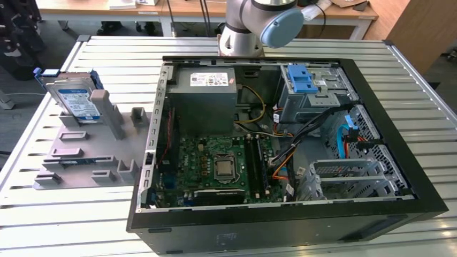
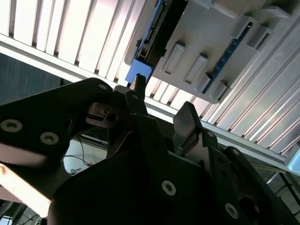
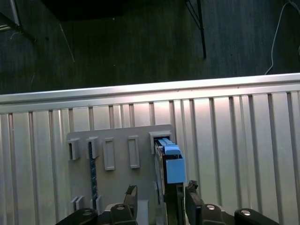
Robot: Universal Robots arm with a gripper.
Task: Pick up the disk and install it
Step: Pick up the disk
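While the exterior view shows the disk (image 1: 77,101) in a grey holder (image 1: 78,160), in both wrist views, claw (image 3: 161,188) spread

A robotics lab bench, set up for computer assembly work.
An opened desktop computer case (image 1: 286,220) lies on a slatted aluminium table (image 1: 107,53). A robot arm's base (image 1: 239,40) stands just behind the case, a grey parts fixture (image 1: 78,151) (moulded slots and pegs) sits beside it, and wooden desks (image 1: 192,8) stand beyond.

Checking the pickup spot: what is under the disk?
A grey slotted holder on the slatted table carries the disk on edge; its posts hide the disk's lower edge.
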